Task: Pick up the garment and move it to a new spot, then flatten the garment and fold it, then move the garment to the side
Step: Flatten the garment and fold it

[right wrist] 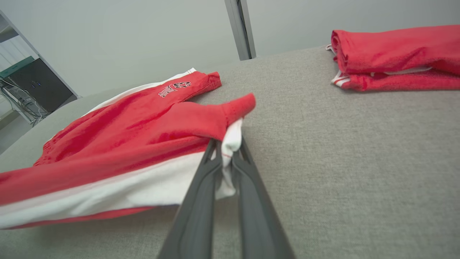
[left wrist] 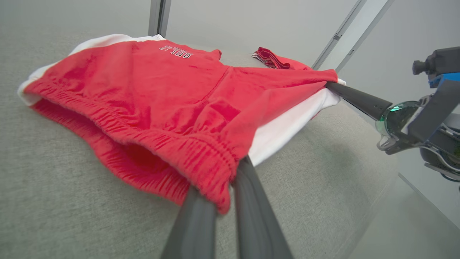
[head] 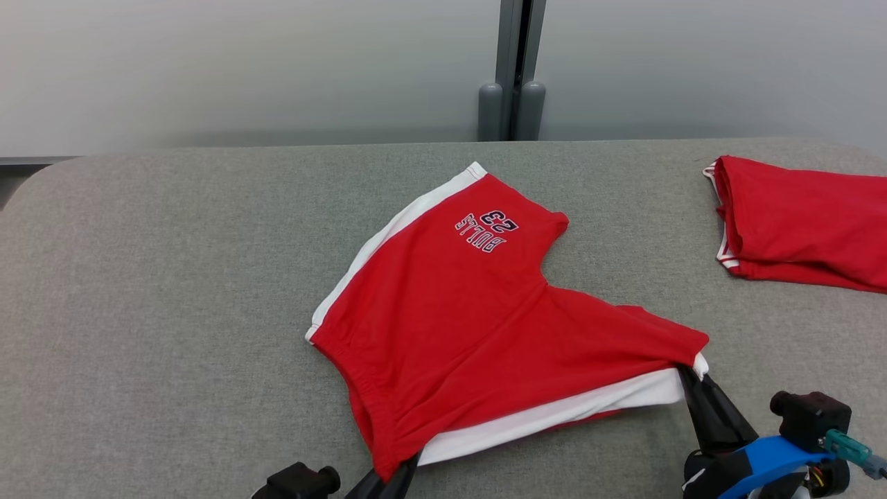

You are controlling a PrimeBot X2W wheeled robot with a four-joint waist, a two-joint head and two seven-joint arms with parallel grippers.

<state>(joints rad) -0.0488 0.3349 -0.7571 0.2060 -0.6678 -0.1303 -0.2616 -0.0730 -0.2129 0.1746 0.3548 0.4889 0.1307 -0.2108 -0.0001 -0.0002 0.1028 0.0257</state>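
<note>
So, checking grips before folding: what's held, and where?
Both hold the red shorts: left gripper at the waistband corner, right gripper at the leg hem.

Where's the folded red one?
In the head view, the folded red garment lies at the far right of the table, apart from the red shorts.

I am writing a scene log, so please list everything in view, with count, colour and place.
red and white cloth shorts: one, red with white side stripes, middle of the table
folded red cloth garment: one, red with white trim, table's far right
grey fabric-covered table: one, grey, under both garments
grey upright post: one, grey, behind the table
left tool: one, dark fingers, shut on the shorts' waistband
right tool: one, dark fingers, shut on the shorts' leg hem
</note>
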